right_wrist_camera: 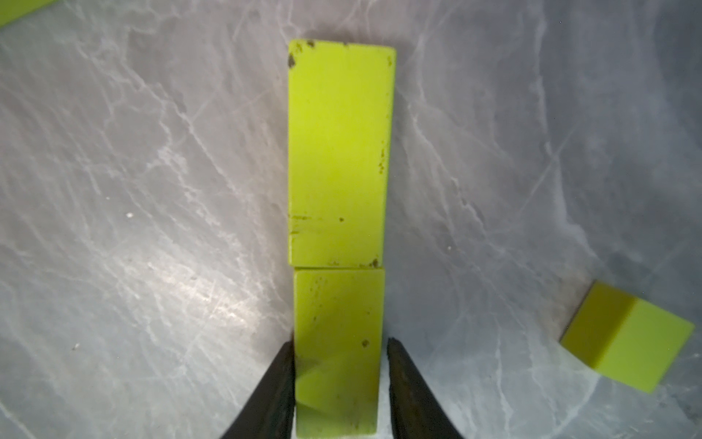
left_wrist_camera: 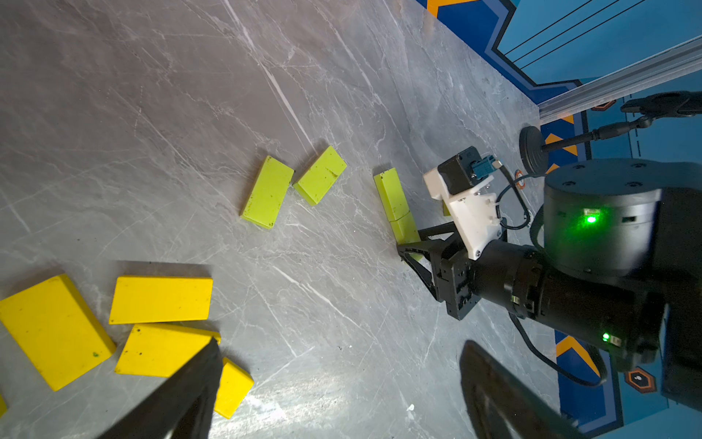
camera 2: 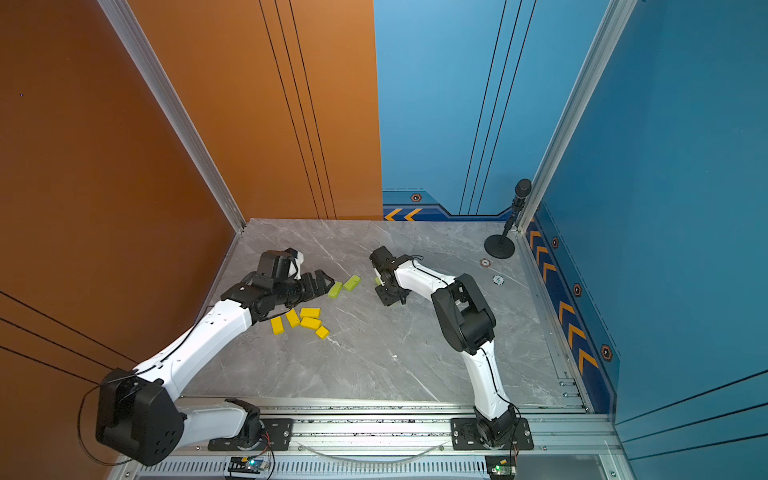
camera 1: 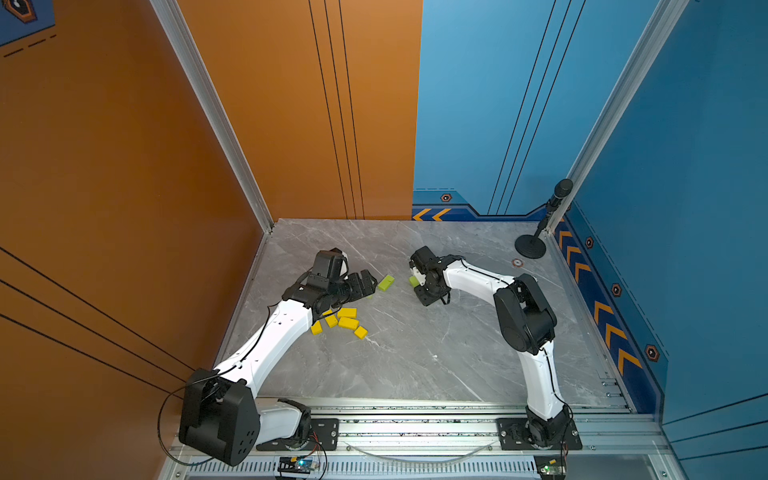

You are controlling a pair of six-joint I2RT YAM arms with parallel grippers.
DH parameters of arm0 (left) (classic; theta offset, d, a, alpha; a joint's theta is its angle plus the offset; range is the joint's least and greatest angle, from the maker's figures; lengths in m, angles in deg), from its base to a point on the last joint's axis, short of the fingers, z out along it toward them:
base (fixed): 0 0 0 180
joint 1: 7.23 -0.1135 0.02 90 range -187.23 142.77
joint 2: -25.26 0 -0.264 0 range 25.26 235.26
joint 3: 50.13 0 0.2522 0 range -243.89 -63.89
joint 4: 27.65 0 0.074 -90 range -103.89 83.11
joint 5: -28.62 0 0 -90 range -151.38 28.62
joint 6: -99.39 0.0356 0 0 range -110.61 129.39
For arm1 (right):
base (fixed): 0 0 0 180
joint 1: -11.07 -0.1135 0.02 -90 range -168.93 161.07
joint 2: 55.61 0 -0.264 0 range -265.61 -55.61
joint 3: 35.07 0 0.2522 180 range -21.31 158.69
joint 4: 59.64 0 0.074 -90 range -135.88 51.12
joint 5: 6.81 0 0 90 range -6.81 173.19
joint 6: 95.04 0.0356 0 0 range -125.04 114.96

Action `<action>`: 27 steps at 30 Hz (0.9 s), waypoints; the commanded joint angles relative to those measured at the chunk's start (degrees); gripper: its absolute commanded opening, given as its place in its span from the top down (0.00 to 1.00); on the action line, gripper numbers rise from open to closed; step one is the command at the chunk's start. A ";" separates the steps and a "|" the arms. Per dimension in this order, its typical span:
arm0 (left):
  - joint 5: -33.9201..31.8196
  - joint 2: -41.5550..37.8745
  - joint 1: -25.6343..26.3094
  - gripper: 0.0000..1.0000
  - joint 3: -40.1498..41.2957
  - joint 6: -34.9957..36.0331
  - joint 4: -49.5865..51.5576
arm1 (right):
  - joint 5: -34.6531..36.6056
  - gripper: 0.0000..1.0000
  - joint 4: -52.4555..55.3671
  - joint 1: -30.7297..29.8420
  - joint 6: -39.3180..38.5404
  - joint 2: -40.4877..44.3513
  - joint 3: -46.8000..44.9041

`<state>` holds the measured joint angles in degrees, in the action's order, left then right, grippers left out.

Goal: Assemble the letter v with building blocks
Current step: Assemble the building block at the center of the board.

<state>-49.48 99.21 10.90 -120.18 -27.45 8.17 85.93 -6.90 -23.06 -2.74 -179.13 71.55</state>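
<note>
Two lime-green building blocks lie end to end: the far one (right_wrist_camera: 338, 152) and the near one (right_wrist_camera: 338, 304). My right gripper (right_wrist_camera: 340, 344) straddles the near block; one finger touches it, the other shows a thin gap, so the jaws are slightly open. A green cube (right_wrist_camera: 626, 338) lies apart to one side. Two more green blocks (left_wrist_camera: 267, 192) (left_wrist_camera: 320, 175) lie flat between the arms. Several yellow blocks (camera 1: 340, 320) (left_wrist_camera: 161, 299) cluster beside my left arm. My left gripper (left_wrist_camera: 342, 344) hovers wide open and empty, in a top view (camera 1: 368, 282) close to a green block (camera 1: 386, 282).
A microphone stand (camera 1: 530, 245) occupies the back right corner of the marble table (camera 1: 415, 357). Orange and blue walls close the left, back and right sides. The metal rail (camera 1: 415, 419) carrying both arm bases runs along the front edge.
</note>
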 commanded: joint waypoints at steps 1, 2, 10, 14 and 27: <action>-1.15 0.23 0.41 0.02 -0.32 0.79 0.96 | 1.00 0.61 2.50 0.12 -1.43 -2.25 0.05; -1.19 0.27 0.41 0.02 -0.32 0.81 0.96 | 0.98 0.62 2.50 0.12 -1.60 -2.23 0.02; -1.20 0.54 0.48 0.02 -0.47 0.75 1.09 | 0.69 0.63 2.47 0.50 -2.31 -2.33 0.21; -1.18 0.73 0.56 0.02 -0.42 0.72 1.05 | 1.05 0.63 2.50 0.23 -2.31 -2.22 0.26; -1.17 1.01 0.76 0.02 -0.97 0.80 1.14 | 1.40 0.62 2.58 0.05 -1.84 -2.51 0.56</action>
<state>-49.70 99.87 11.22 -120.18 -27.45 8.19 86.00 -6.88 -23.06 -4.20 -179.28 71.85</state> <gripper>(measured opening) 0.976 0.375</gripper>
